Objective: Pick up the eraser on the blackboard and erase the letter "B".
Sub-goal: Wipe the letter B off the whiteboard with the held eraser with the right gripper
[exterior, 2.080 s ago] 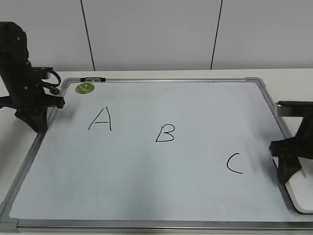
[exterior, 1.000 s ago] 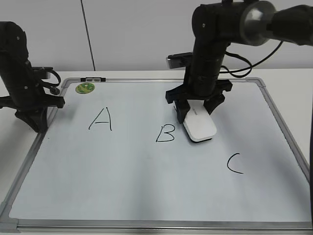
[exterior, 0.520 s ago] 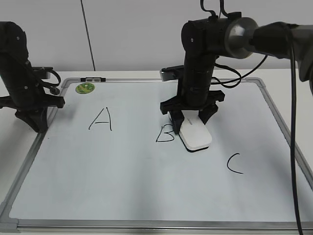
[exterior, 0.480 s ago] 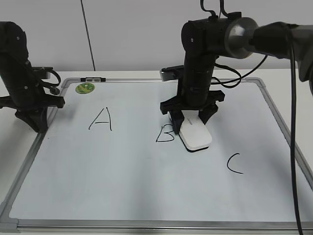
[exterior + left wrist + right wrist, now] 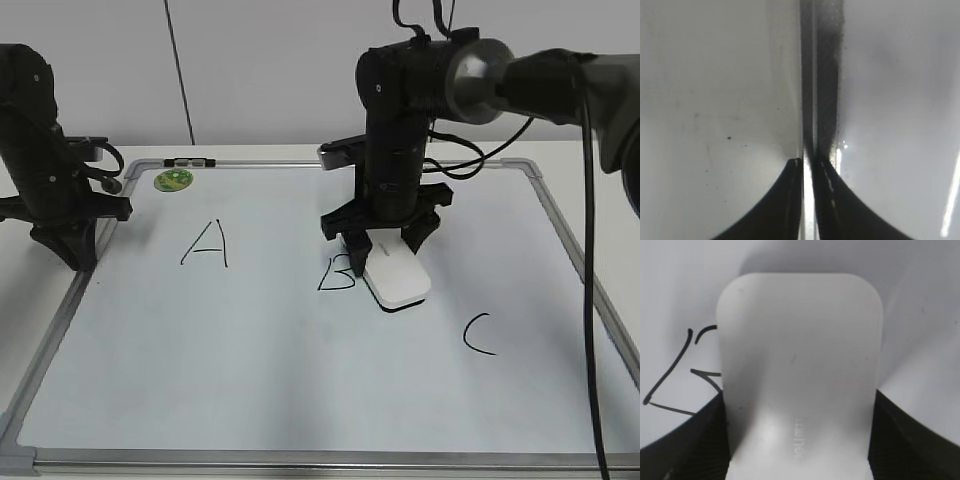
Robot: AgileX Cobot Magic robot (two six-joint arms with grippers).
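Note:
The blackboard (image 5: 300, 380) is a large whiteboard with a silver frame, lying flat. My right gripper (image 5: 385, 243) is shut on the white eraser (image 5: 397, 278), which rests on the board with its left edge over the right side of the letter "B" (image 5: 336, 273). In the right wrist view the eraser (image 5: 799, 365) fills the middle between the black jaws (image 5: 799, 440), and part of the B (image 5: 675, 375) shows at its left. My left gripper (image 5: 68, 250) is shut and empty at the board's left frame; its jaws (image 5: 809, 165) straddle the frame edge (image 5: 810, 75).
The letter A (image 5: 206, 243) is left of the B and the letter C (image 5: 478, 334) is to the lower right. A round green sticker (image 5: 173, 179) sits at the board's top left corner. The right arm's cables (image 5: 590, 300) hang at the right.
My right arm came in from the right with the eraser, set it on the board and has slid it left onto the B's right side. The left arm has not moved.

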